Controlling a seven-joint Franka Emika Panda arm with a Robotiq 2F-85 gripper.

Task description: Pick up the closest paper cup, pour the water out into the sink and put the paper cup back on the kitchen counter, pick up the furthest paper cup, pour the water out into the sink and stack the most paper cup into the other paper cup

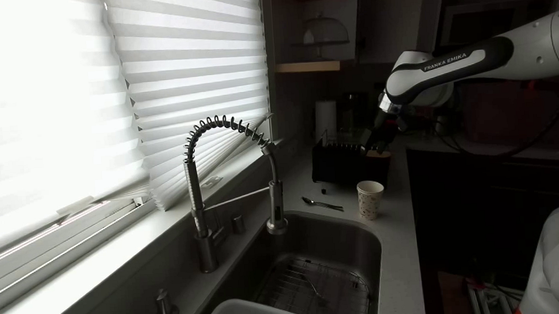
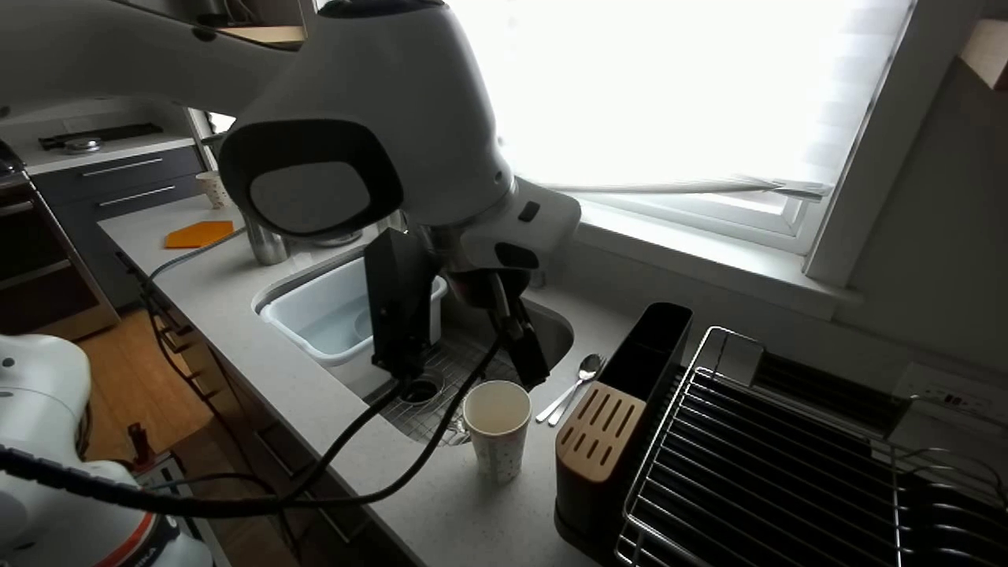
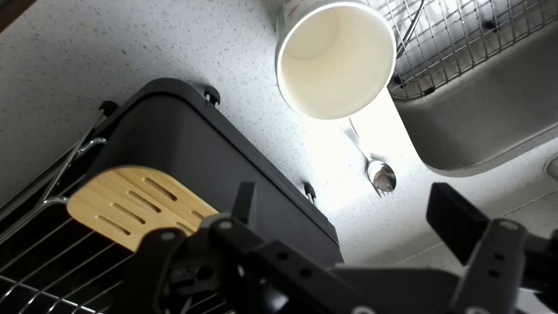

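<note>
A speckled paper cup [image 1: 370, 200] stands upright on the pale kitchen counter [image 1: 399, 271], just beyond the end of the sink [image 1: 335, 236]. Its open mouth faces my camera in the wrist view, where the inside of the cup [image 3: 335, 61] looks pale; whether water is in it I cannot tell. Another paper cup [image 2: 211, 189] stands at the far end of the counter in an exterior view. My gripper [image 3: 348, 213] is open, its fingers wide apart with nothing between them. It hangs above the counter beside the utensil holder, apart from the near cup.
A silver dish rack [image 2: 756, 457] and a utensil holder with a slotted wooden top [image 2: 598, 429] stand close to the near cup. A spoon [image 3: 381, 175] and fork lie beside the sink. A pale tub [image 2: 346, 307] sits in the sink. The coiled faucet [image 1: 194, 191] arches over it.
</note>
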